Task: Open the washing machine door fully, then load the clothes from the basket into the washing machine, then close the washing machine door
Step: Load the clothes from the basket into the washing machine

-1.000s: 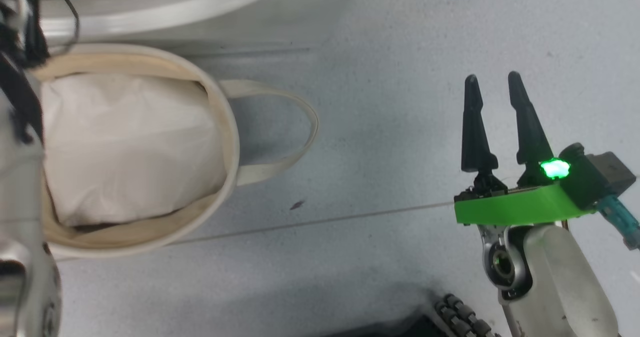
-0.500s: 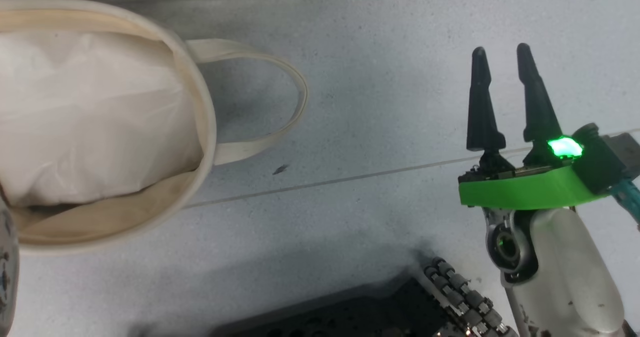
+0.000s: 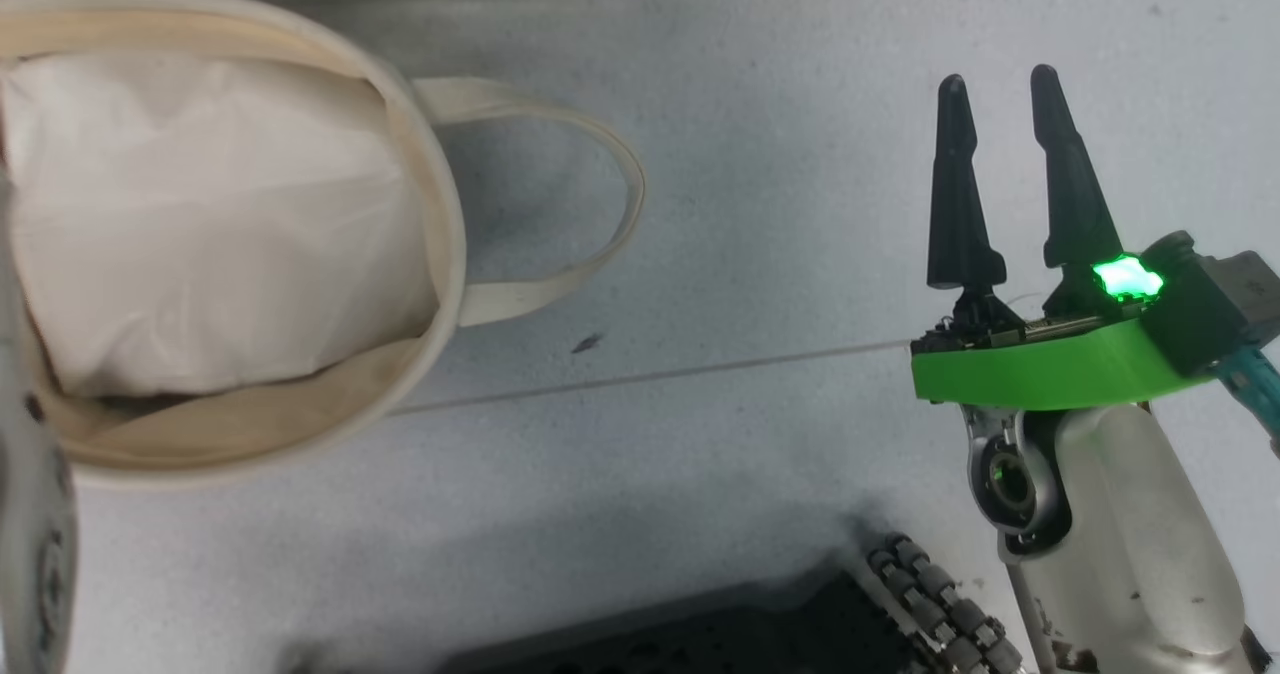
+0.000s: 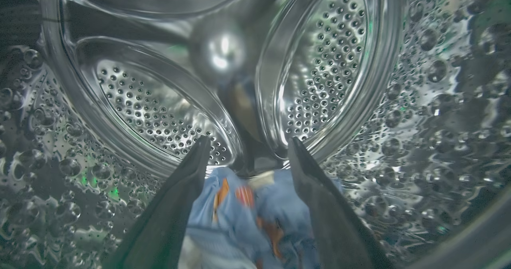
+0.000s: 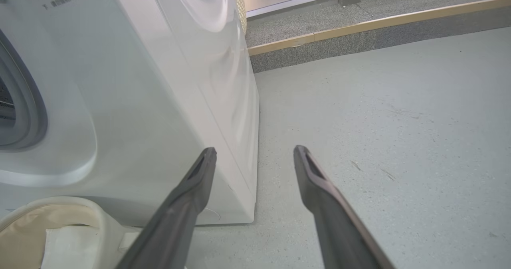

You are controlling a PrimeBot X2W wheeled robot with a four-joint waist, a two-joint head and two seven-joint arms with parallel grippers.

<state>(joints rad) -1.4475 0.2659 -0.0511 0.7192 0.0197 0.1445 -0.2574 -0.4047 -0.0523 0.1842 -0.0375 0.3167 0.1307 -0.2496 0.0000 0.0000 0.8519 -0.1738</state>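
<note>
light-blue clothes (image 4: 239, 221), orange-brown print

Laundry corner, indoors: white washing machine (image 5: 139, 101) on speckled grey floor (image 5: 379, 121); canvas basket (image 3: 447, 254) alongside; raised stone step (image 5: 359, 41) behind.

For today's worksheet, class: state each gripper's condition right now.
Left gripper: open, not gripping the clothes.
Right gripper: open, holding nothing.

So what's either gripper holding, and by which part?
Nothing. The left gripper is open, the clothes loose between its fingers; the right gripper is open, empty.
</note>
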